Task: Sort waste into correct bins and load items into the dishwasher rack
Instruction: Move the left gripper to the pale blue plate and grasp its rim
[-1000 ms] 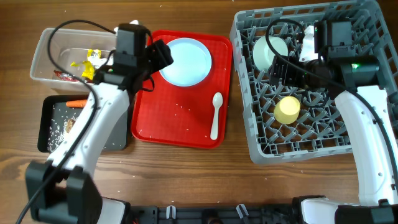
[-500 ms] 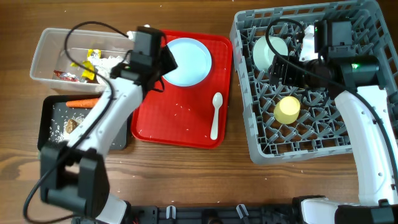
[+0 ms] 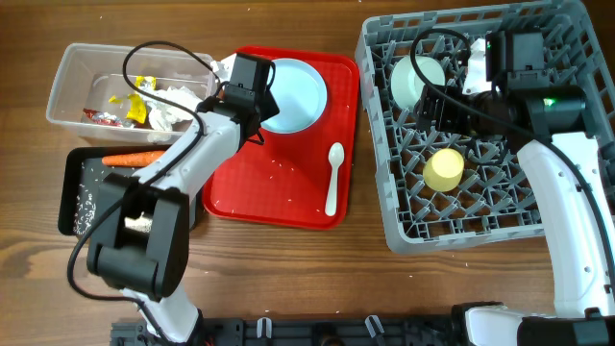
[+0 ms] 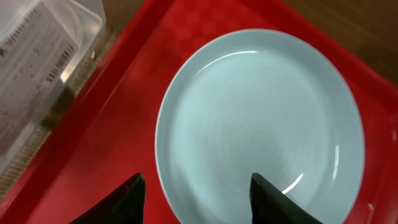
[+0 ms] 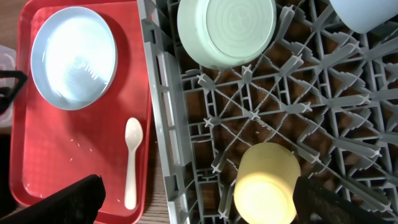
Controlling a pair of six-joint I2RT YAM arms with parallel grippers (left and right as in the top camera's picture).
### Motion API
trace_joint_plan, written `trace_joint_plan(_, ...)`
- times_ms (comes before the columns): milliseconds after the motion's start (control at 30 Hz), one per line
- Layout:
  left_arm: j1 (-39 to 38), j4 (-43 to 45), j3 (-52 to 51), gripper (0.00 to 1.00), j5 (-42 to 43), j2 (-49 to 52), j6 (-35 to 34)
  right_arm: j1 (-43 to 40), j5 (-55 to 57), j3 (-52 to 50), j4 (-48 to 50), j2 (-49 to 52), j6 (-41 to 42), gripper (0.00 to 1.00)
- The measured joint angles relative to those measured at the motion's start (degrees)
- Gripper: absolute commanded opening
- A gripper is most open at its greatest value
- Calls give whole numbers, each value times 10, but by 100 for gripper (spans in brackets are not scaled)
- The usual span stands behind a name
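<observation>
Over the far-left part of the red tray (image 3: 279, 197), the left hand (image 4: 202, 199) now hangs above the round light blue plate (image 3: 293, 91). A second ago it was already beside the plate but higher up, and since then it has mainly come down. The crumpled white tissue (image 3: 173, 101) lies inside the tub at its right end, beside the yellow and red wrappers (image 3: 125, 104). The carrot (image 3: 133, 158) rests on the far edge of the black tray (image 3: 72, 197), and the white spoon (image 3: 333, 178) lies on the red tray's right side, both where they were. On the right nothing has shifted.

In the left wrist view the left hand's jaws stand partly apart with nothing between them. One fingertip is at the plate's rim and the other above its inside. Neither touches the plate.

The right hand (image 5: 199, 196) is spread wide and empty, holding still above the grey dishwasher rack (image 3: 404, 231). The yellow cup (image 3: 444, 169) sits below it, and an upturned bowl (image 3: 415, 82) is toward the rack's far-left corner.
</observation>
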Motion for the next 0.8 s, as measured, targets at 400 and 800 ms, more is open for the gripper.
trace_joint_plan(400,0,16,0,39,-4,66,-21,0,2,0,-3,0,0,100)
trace_joint_plan(800,0,15,0,4,-7,83,-27,0,2,0,-8,0,0,100)
